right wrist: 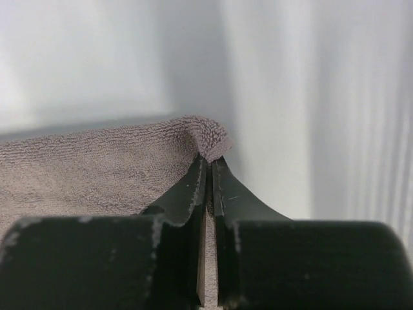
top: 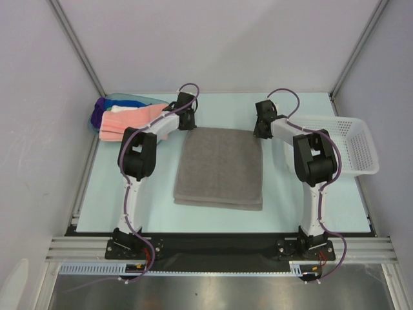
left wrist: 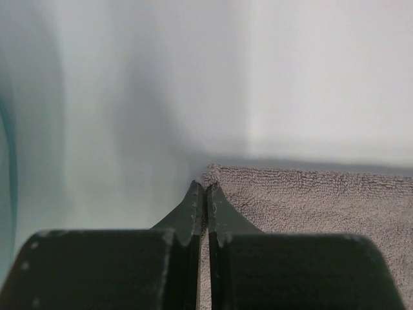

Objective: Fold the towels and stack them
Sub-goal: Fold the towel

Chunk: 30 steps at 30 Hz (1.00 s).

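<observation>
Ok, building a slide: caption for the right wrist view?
Right gripper shut on a puckered corner of the grey towel.

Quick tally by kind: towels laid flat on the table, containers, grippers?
Towels laid flat: 1, the grey towel
Containers: 2, the white basket, the blue tub
Grippers: 2, left gripper, right gripper
Total: 5

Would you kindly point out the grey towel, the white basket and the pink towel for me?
grey towel (top: 219, 168): top view, middle of its upper layer.
white basket (top: 363, 154): top view, on its right mesh wall.
pink towel (top: 127, 121): top view, middle of its folded top.
</observation>
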Each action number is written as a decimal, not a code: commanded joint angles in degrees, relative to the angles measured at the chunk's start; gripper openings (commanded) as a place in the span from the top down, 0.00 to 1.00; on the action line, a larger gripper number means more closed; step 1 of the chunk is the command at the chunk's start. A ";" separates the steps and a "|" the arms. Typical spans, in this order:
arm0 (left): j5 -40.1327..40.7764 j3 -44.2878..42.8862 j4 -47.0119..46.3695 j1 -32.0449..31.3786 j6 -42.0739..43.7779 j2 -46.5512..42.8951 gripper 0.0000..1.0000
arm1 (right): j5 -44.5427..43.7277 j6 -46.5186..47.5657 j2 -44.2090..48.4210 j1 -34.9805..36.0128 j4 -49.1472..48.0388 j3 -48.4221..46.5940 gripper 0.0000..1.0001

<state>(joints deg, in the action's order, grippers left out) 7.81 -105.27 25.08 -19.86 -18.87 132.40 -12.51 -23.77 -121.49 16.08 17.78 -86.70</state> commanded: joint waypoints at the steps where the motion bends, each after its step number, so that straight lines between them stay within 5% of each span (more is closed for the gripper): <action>1: -0.70 2.17 -8.44 0.17 1.38 -6.53 1.00 | -0.49 1.79 1.25 -1.22 -2.92 -1.63 1.00; 15: -0.95 18.86 -25.59 0.08 1.82 -21.82 1.00 | 0.47 1.36 14.96 -1.31 -12.85 8.73 1.00; 30: 0.88 44.36 -41.33 -1.85 -0.46 -36.85 1.00 | 0.04 -1.10 35.78 4.04 -22.09 31.66 1.00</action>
<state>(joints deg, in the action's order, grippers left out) 6.35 -63.31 -9.63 -20.86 -19.00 101.16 -10.33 -24.18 -91.26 18.63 0.01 -57.80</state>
